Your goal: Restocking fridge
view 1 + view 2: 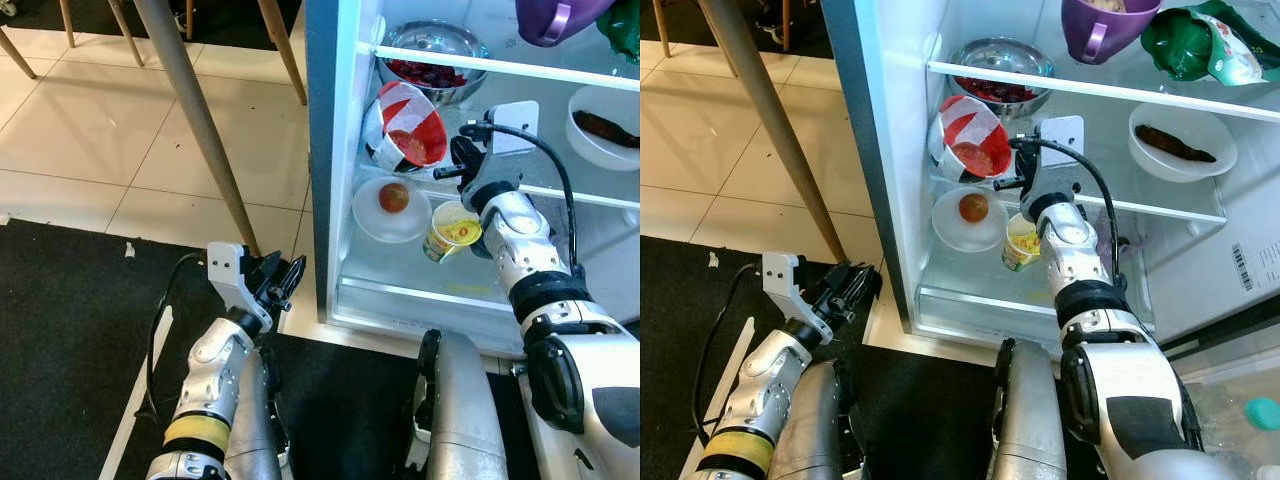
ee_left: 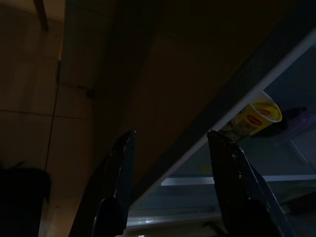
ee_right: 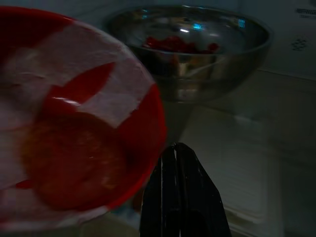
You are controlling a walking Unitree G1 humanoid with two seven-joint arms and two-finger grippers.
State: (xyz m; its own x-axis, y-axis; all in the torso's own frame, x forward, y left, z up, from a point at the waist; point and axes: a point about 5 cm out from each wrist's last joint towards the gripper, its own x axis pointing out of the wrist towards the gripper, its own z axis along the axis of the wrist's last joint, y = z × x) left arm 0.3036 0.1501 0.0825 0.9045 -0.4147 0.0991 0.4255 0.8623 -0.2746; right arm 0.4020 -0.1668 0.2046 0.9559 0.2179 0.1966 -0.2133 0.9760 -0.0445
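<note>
The open fridge (image 1: 335, 160) holds a red-and-white bowl (image 1: 405, 125) tilted on its side on the middle shelf, with something red inside. Behind it stands a steel bowl (image 3: 192, 44) of red pieces. Below, a white plate (image 1: 370, 215) carries a round fruit (image 1: 394, 197), next to a yellow noodle cup (image 1: 450, 232). My right gripper (image 3: 174, 148) is inside the fridge, shut, its tips just under the tilted bowl's rim. My left gripper (image 2: 172, 134) is open and holds nothing, low outside the fridge's left bottom corner.
A purple cup (image 1: 1100, 25) and a green bag (image 1: 1200, 45) sit on the top shelf, and a white dish (image 1: 1180, 140) of dark food on the right. A slanted table leg (image 1: 195, 110) stands left of the fridge. A black mat (image 1: 70, 330) lies underfoot.
</note>
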